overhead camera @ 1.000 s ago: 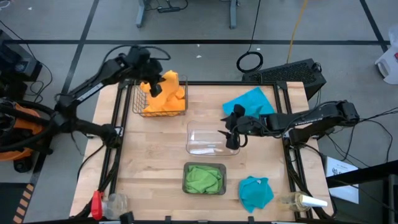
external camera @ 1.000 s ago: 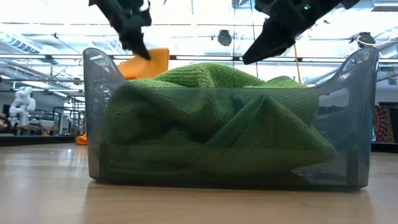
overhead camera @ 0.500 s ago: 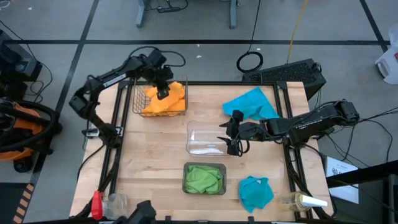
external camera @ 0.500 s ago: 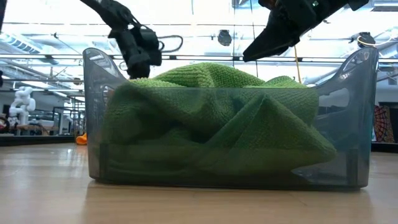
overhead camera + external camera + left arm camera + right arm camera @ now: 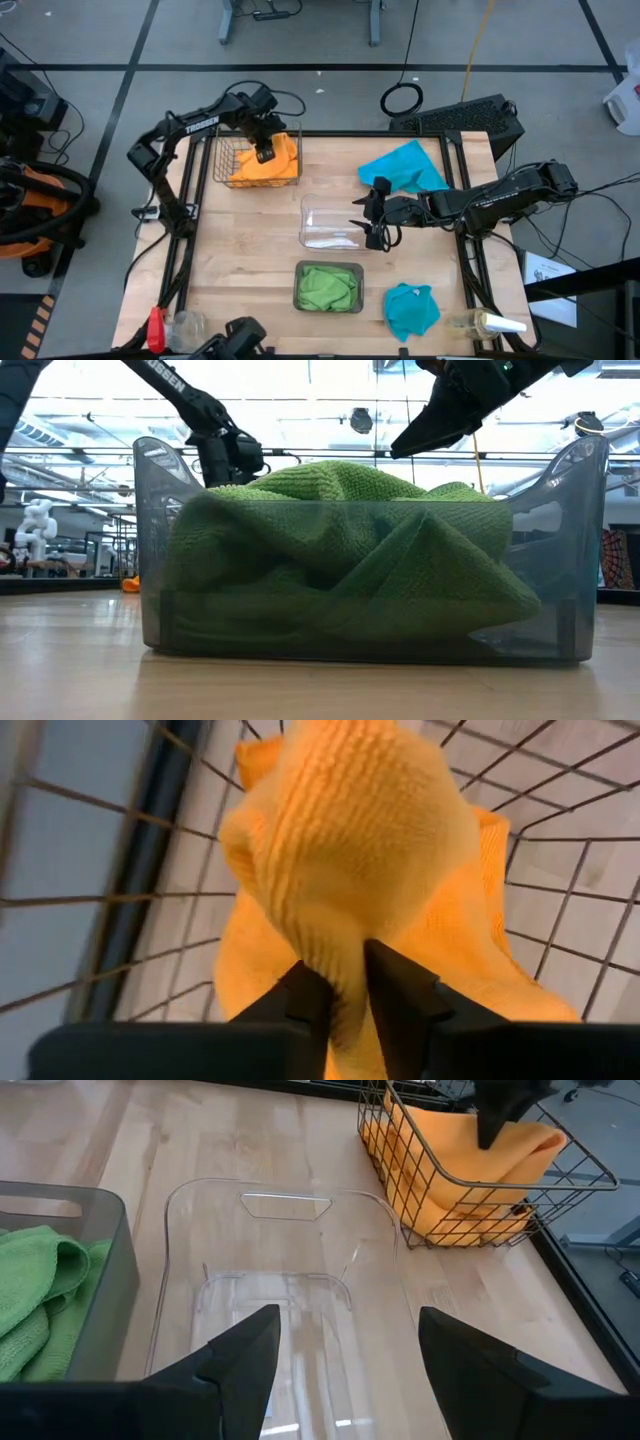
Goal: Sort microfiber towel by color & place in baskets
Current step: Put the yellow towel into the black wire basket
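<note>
My left gripper reaches down into the brown wire basket at the table's far left and is starting to open on an orange towel. More orange cloth lies under it on the basket floor. My right gripper hovers open over the right end of the clear tray, which holds no cloth. Green towels fill the grey tray. One teal towel lies flat at the far right, and another is bunched at the near right. My left gripper has a raised fold of the orange towel between its two fingers, coming from above and pointing down. The fold bulges out past the fingertips. The rest of the towel rests on the orange cloth in the wire basket.
A bottle lies at the near right corner. A clear cup and a red object sit at the near left corner. Bare wood stretches between the wire basket and the trays.
My left gripper has come down with the orange towel, from above the wire basket's rim into the basket, where the towel now rests on the cloth inside. It has begun to open. My right gripper has shifted slightly toward the table's near edge over the clear tray.
</note>
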Robot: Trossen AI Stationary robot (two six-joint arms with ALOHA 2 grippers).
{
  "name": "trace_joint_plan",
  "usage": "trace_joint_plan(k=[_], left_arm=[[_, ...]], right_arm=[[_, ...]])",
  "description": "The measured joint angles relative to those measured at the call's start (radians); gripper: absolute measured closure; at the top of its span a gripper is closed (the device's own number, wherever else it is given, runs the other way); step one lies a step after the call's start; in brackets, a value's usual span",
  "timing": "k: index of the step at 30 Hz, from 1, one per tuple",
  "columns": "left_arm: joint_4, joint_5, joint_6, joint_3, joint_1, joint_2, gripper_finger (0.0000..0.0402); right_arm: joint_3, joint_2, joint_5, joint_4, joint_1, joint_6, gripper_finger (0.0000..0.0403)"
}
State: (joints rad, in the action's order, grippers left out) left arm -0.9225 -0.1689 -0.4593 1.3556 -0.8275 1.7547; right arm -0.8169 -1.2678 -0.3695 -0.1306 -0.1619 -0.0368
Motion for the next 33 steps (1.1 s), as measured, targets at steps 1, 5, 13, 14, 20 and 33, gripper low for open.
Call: trace_joint_plan(k=[1, 5, 13, 14, 20, 33], left_arm=[[-0.001, 0.002, 0.004, 0.0, 0.003, 0.008, 0.0323], [-0.009, 0.095, 0.021, -0.001, 0.022, 0.007, 0.0277], [-0.031, 0.371, 0.062, -0.002, 0.113, -0.149, 0.0208], [-0.03, 0.371, 0.067, -0.001, 0.124, -0.172, 0.0204], [-0.009, 0.362, 0.309, -0.002, 0.144, -0.252, 0.0202], [0.177, 0.402, 0.969, -0.071, 0.169, -0.162, 0.027]], right_arm=[[0.0, 0.0, 0.0, 0.0, 0.0, 0.0, 0.0172], [0.0, 0.0, 0.0, -0.003, 0.0, -0.001, 0.0172], [0.0, 0.0, 0.0, -0.011, 0.0, -0.001, 0.0172], [0.0, 0.0, 0.0, -0.011, 0.0, 0.001, 0.0172], [0.0, 0.0, 0.0, -0.01, 0.0, 0.003, 0.0172], [0.0, 0.0, 0.0, -0.011, -0.004, -0.023, 0.0172]])
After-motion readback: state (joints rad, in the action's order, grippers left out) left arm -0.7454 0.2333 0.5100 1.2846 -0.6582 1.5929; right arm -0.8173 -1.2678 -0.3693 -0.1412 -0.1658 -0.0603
